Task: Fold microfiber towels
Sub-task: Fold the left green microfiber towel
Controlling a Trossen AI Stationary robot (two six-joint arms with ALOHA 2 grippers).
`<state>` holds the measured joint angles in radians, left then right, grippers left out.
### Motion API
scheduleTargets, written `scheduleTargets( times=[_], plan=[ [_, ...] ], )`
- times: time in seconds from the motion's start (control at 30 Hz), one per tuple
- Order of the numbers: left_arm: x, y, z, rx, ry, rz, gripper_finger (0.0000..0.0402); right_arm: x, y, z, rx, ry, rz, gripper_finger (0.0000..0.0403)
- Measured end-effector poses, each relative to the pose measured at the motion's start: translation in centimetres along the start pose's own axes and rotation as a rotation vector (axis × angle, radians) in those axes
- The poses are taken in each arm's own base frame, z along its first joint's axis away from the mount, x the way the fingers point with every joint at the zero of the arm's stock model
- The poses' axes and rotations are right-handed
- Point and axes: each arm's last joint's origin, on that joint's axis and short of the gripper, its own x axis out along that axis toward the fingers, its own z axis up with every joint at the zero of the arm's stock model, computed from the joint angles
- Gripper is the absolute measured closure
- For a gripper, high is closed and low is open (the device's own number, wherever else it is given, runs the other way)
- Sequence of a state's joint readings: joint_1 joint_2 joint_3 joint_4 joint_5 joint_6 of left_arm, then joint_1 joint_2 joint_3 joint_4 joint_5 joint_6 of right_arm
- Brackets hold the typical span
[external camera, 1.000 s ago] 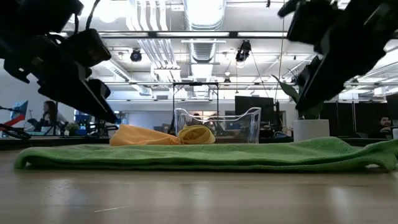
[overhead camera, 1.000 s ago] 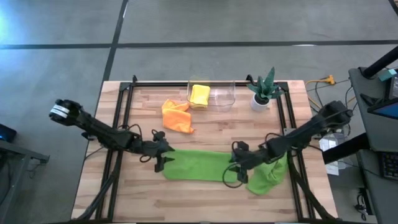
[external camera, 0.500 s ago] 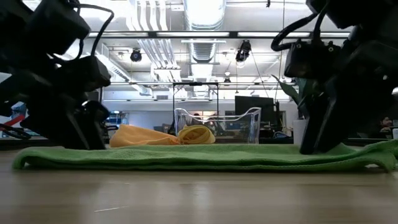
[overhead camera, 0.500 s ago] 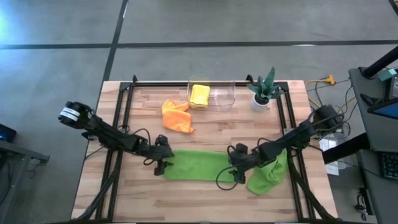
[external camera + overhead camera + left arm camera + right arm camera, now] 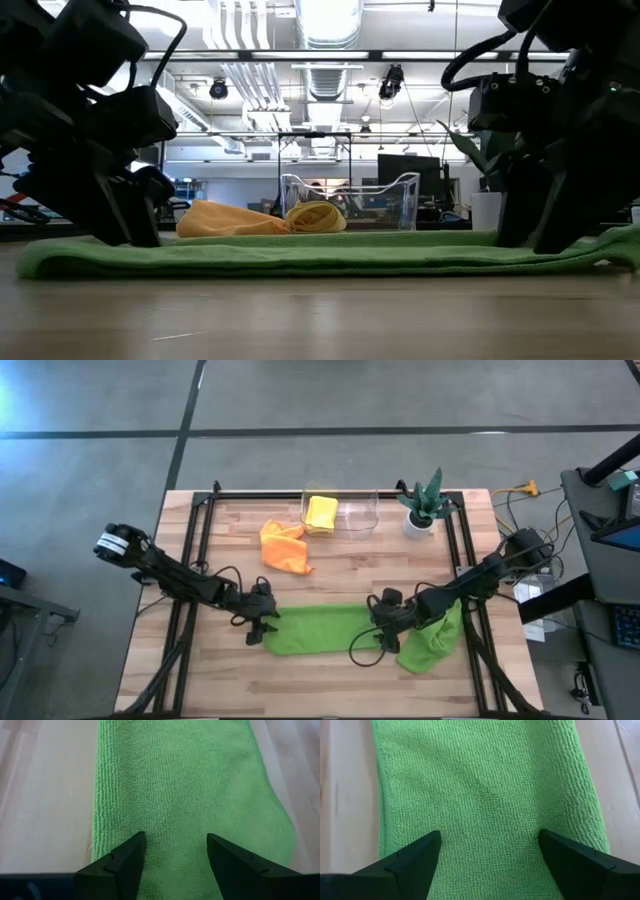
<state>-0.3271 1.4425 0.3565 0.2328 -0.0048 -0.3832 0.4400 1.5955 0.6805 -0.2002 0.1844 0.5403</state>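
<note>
A lime green towel point(image 5: 318, 630), folded into a long strip, lies flat on the table, its length running left to right. My left gripper point(image 5: 262, 628) is open and down on the strip's left end point(image 5: 172, 810). My right gripper point(image 5: 383, 632) is open and down on its right end point(image 5: 485, 795). A second lime green towel point(image 5: 434, 642) lies crumpled to the right of the strip, under my right arm. An orange towel point(image 5: 283, 545) lies crumpled farther back. A yellow towel point(image 5: 321, 512) sits in a clear bin point(image 5: 355, 510). My left gripper rests both open fingertips point(image 5: 134, 847) on the top of the strip's left end point(image 5: 100, 245), slanting down from the table's left. Nothing is pinched, and the towel lies flat on the table. My right gripper rests both open fingertips point(image 5: 427, 847) on the top of the strip's right end point(image 5: 520, 248), slanting down from the right. Nothing is pinched here either.
A spiky green plant in a white pot point(image 5: 420, 510) stands at the back right, beside the clear bin. A black frame point(image 5: 200, 530) runs along the table's left, right and far sides. Bare wood shows in front of the strip point(image 5: 320, 680).
Both grippers have come down from above the strip onto its two ends, staying open. The strip has stayed flat, and its left end has shifted slightly toward the table's near edge.
</note>
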Motion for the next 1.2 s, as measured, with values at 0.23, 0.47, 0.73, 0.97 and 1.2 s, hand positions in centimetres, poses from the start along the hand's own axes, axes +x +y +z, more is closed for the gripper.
scheduleTargets(
  times=[0.23,0.47,0.73,0.97,1.2],
  plan=[
    [-1.5,-0.3,0.7,-0.004,-0.037,-0.017,0.0203,-1.5,-0.1,0.4,-0.018,0.006,-0.002,0.0069],
    [-3.7,-0.7,2.0,-0.006,-0.120,-0.012,0.0203,-4.0,0.2,2.1,-0.009,-0.064,-0.008,0.0069],
    [-5.0,-1.2,4.5,0.214,-0.242,0.022,0.0203,-4.5,0.5,2.9,0.268,-0.146,0.032,0.0069],
    [-4.3,-0.9,5.3,0.420,-0.195,0.002,0.0204,-3.4,1.7,4.0,0.451,-0.220,0.097,0.0070],
    [-3.8,0.0,4.4,0.450,-0.064,0.013,0.0204,-2.7,4.5,5.7,0.417,-0.231,0.143,0.0073]
  ],
)
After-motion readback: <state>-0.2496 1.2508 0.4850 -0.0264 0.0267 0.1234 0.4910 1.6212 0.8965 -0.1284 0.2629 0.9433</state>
